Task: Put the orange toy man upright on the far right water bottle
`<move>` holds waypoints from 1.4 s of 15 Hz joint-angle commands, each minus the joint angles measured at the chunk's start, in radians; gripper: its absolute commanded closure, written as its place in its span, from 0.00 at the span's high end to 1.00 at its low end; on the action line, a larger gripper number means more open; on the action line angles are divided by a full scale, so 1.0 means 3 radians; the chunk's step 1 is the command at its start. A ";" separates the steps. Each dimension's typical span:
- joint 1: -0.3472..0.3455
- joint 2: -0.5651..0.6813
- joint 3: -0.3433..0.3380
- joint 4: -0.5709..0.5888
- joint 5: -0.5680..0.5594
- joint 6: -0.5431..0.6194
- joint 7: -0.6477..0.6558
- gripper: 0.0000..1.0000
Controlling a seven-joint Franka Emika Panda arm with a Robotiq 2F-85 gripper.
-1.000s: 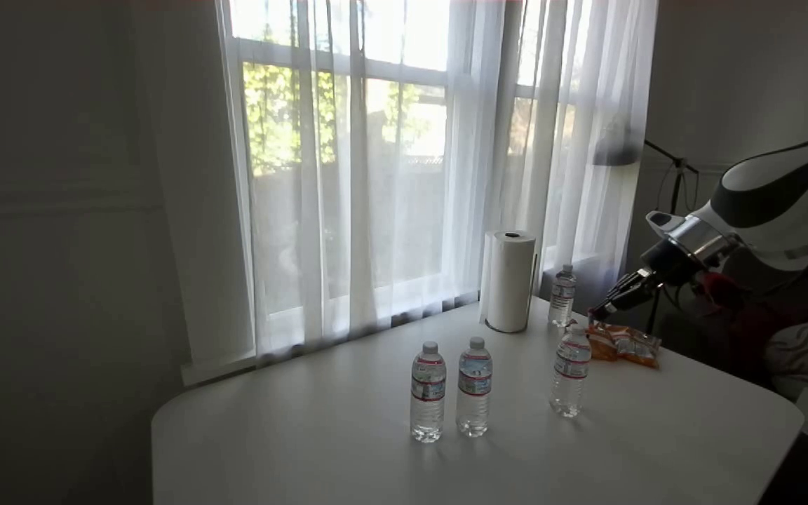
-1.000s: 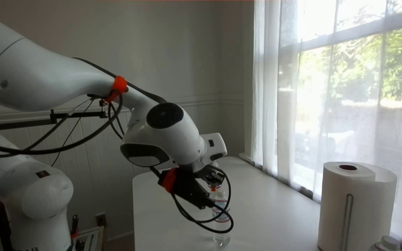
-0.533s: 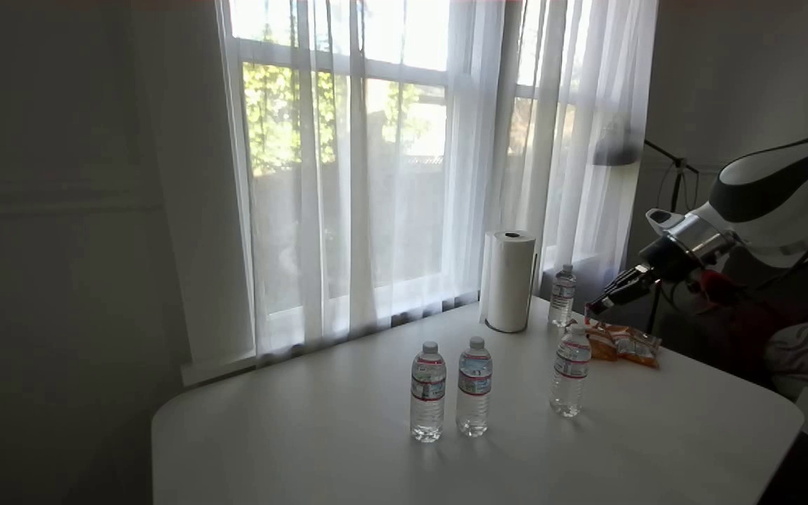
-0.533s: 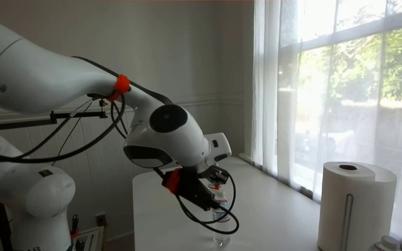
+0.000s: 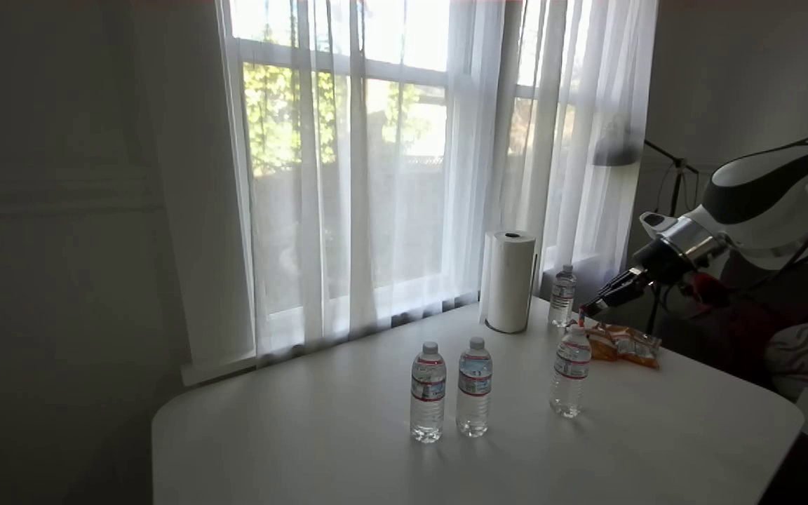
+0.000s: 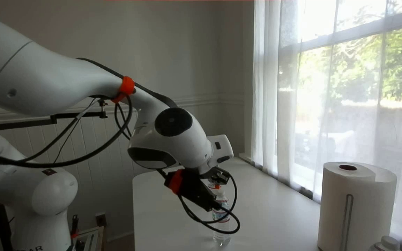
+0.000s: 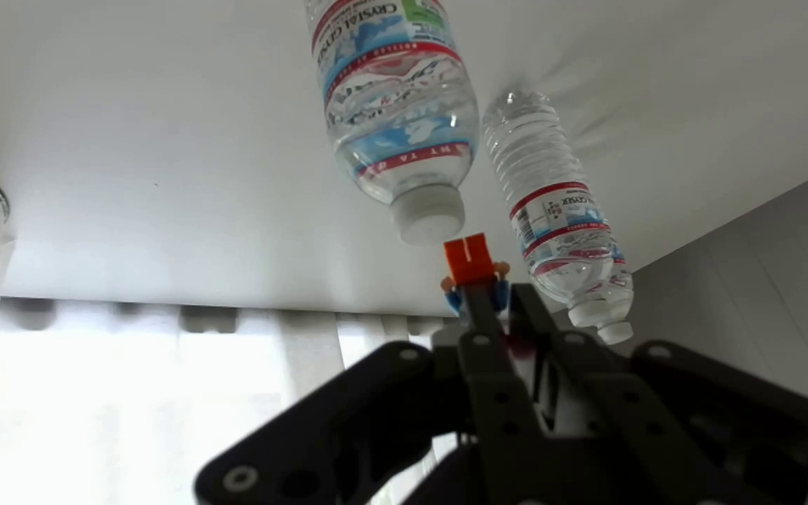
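Note:
My gripper [image 7: 499, 290] is shut on the orange toy man [image 7: 469, 259], a tiny figure with orange legs and blue arms. Its legs point away from the fingers; its upper body is partly hidden by them. In the exterior views the gripper [image 5: 592, 309] holds the toy [image 5: 581, 317] just above and behind a bottle's cap; the toy's orange part also shows under the gripper [image 6: 216, 187]. The far right water bottle [image 5: 569, 379] stands upright. The nearest bottle in the wrist view [image 7: 397, 105] appears to be it, its cap close to the toy but apart in the picture.
Two similar bottles [image 5: 428, 393] [image 5: 474, 389] stand side by side on the white table [image 5: 320, 449]. Another bottle [image 5: 562, 298] stands by the paper towel roll [image 5: 509, 280]. Orange snack bags [image 5: 621, 344] lie behind the far right bottle. A cable loop [image 6: 234, 223] hangs from the arm.
The arm has moved a little, to the left in one exterior view and to the right in the other. The toy has moved with the gripper, closer to the bottle's cap. The bottles have not moved.

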 commanded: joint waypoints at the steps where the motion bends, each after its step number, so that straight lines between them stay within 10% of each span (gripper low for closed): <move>1: 0.0097 -0.0076 -0.0101 0.0036 0.0040 0.0021 -0.0066 0.03; 21: 0.0285 -0.0280 -0.0432 0.0068 -0.0017 0.0043 -0.0086 0.03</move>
